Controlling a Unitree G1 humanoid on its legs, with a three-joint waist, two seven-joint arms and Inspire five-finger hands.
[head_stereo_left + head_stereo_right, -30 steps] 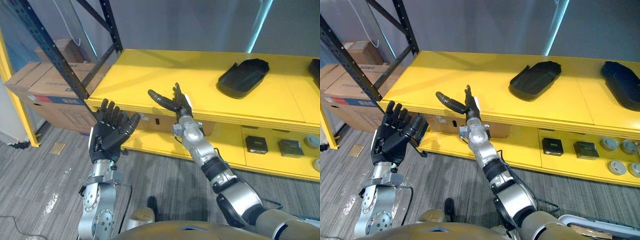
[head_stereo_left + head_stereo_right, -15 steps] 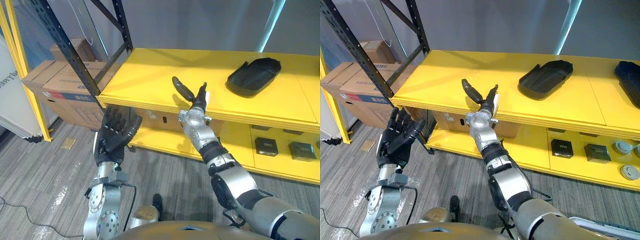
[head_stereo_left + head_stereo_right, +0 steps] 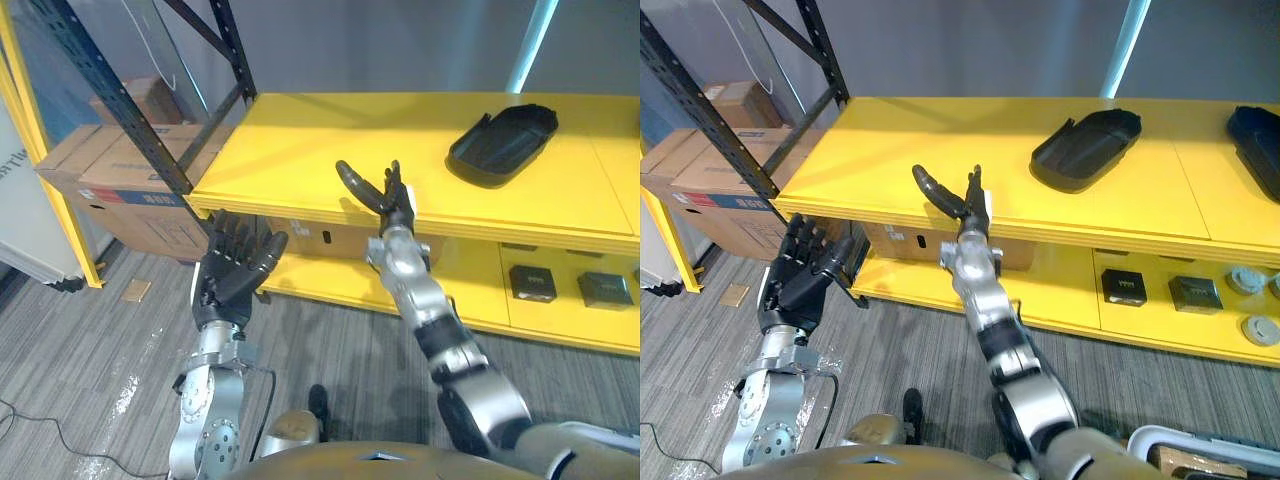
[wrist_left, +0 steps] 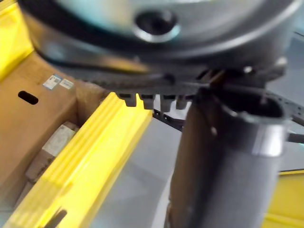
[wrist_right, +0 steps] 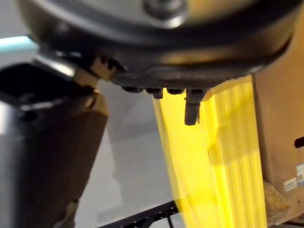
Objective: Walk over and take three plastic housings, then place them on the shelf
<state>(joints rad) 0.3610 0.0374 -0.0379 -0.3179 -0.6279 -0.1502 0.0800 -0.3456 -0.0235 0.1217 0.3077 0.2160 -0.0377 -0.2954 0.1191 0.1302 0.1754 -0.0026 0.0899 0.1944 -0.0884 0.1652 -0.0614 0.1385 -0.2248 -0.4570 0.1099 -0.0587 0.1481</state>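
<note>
A black plastic housing (image 3: 500, 133) lies hollow side up on the yellow shelf top (image 3: 320, 140), toward its right. A second black housing (image 3: 1255, 135) lies at the far right edge of that shelf. My right hand (image 3: 388, 205) is raised before the shelf's front edge, fingers straight and thumb spread, holding nothing. It is well to the left of the nearer housing. My left hand (image 3: 232, 272) is held up lower, in front of the shelf's left corner, with its fingers spread and empty.
A black rack upright (image 3: 120, 100) with diagonal braces stands at the shelf's left end. Cardboard boxes (image 3: 110, 180) sit on the floor beyond it, and another under the top board (image 4: 33, 109). Small black boxes (image 3: 528, 283) rest on the lower yellow shelf. Grey floor lies below.
The whole view has swayed, so the camera has moved. Both hands stay raised, open and empty; the right thumb stands a little lower than half a second ago.
</note>
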